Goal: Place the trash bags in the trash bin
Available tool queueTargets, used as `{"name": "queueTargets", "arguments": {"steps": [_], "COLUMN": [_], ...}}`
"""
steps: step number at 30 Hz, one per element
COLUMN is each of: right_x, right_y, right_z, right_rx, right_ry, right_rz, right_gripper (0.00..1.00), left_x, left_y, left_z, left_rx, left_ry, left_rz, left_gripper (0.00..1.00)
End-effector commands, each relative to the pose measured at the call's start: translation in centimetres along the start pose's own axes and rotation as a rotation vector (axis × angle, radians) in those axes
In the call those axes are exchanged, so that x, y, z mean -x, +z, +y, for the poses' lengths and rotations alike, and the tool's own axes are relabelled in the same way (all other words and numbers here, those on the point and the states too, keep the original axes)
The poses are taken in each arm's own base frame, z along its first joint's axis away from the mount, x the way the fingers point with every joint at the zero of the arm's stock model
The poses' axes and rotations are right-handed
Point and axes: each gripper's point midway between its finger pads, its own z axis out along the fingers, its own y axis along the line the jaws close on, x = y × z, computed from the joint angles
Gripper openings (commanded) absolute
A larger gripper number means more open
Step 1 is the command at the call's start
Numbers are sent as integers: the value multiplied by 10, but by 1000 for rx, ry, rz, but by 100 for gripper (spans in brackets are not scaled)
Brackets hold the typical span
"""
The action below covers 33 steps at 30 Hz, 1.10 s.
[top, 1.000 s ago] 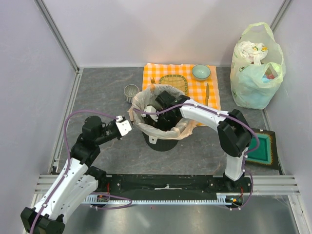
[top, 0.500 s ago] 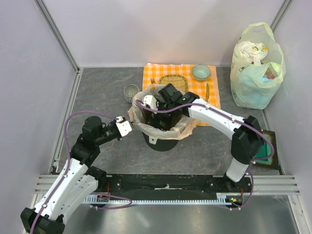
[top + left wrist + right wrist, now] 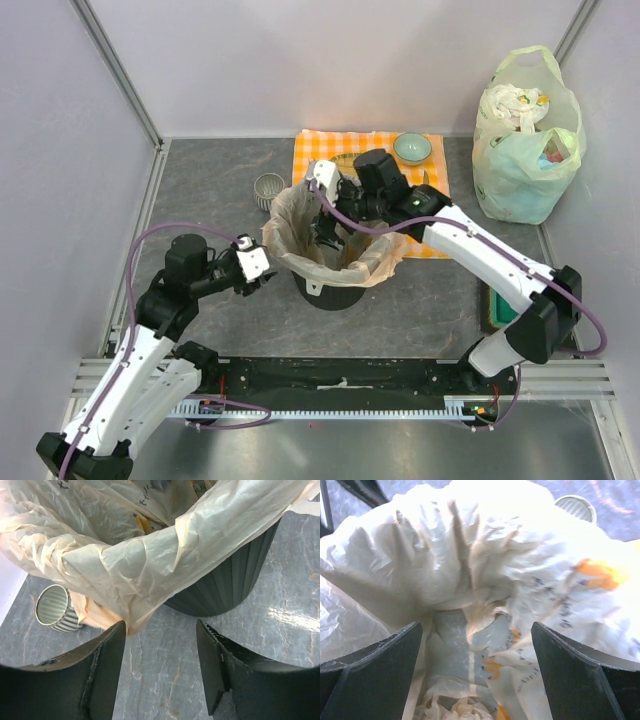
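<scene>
The black trash bin (image 3: 340,290) stands mid-table with the pale peach trash bag (image 3: 288,215) lining it, its edge folded out over the rim. My left gripper (image 3: 268,278) sits open just left of the bin, holding nothing. In the left wrist view the bag's fold (image 3: 150,570) hangs over the bin wall (image 3: 225,590), and only table shows between the left gripper's (image 3: 160,625) fingers. My right gripper (image 3: 325,225) hangs open over the bin's mouth. In the right wrist view the right gripper (image 3: 476,627) looks down into the crumpled bag (image 3: 470,580), gripping nothing.
A small grey mug (image 3: 269,188) stands just behind and left of the bin. An orange checked cloth (image 3: 310,150) with a woven plate and a bowl (image 3: 412,147) lies behind it. A full pale green bag (image 3: 525,140) is at the back right, a green tray (image 3: 503,305) at the right.
My left gripper has opened and let go of the bag's rim. My right gripper has risen out of the bin and drawn back toward its far side.
</scene>
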Motion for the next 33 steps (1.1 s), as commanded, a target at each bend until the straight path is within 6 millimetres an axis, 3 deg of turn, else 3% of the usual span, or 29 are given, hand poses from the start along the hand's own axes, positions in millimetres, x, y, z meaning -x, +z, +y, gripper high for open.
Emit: {"name": "queueTargets", "arguments": {"steps": [1,6,9,10,11,13,14,15,16,17,18,19,20,21,22,24,25,27,28,30,31,33], "right_x": [51,91,103,100,99,90,85,76,62,51,32,14,0,-27,-48,-94,-113,-151,-160,-182,-187,-200], "right_y": [-46,-104,-144,-159,-170,-201,-211,-220,-233,-239,-238,-251,-251,-246,-253,-241,-246,-233,-230,-219,-216,-208], "right_z": [-24,-42,-63,-79,-86,-104,-110,-112,-124,-128,-131,-141,-144,-144,-150,-145,-148,-135,-131,-116,-110,-96], "right_rx": [-99,-233,-332,-406,-442,-540,-570,-598,-652,-678,-694,-747,-756,-771,-812,-816,-857,-826,-817,-780,-767,-738], "right_ry": [10,104,191,214,248,315,337,365,418,449,505,544,568,626,665,721,751,774,769,781,792,812], "right_rz": [-204,-402,-492,-504,-519,-549,-556,-550,-544,-529,-484,-466,-434,-363,-329,-202,-161,-37,-5,42,51,69], "right_gripper": [98,98,98,98,98,98,98,98,98,98,98,98,98,98,98,98,98,98,98,98,98,98], "left_x": [7,11,25,27,46,50,78,81,88,89,86,85,82,79,65,50,36,15,-5,-19,-40,-48], "left_y": [-19,-36,-43,-46,-52,-47,-55,-56,-52,-50,-48,-42,-38,-36,-29,-25,-21,-15,-12,-9,-6,-7], "left_z": [-5,-6,12,23,39,61,82,89,120,131,144,159,167,174,186,192,190,187,177,170,153,146], "left_rx": [-24,19,97,158,202,240,272,280,314,320,335,329,326,346,381,402,401,407,403,414,400,416], "left_ry": [-52,-212,-317,-378,-391,-533,-550,-642,-702,-746,-799,-831,-847,-897,-932,-1005,-1031,-1038,-1059,-1065,-1095,-1091], "left_rz": [57,125,141,155,125,160,109,128,150,165,184,213,226,233,274,313,349,397,447,456,505,493], "left_gripper": [67,73,75,76,77,80,81,84,85,85,86,87,87,89,89,90,90,91,91,91,91,91]}}
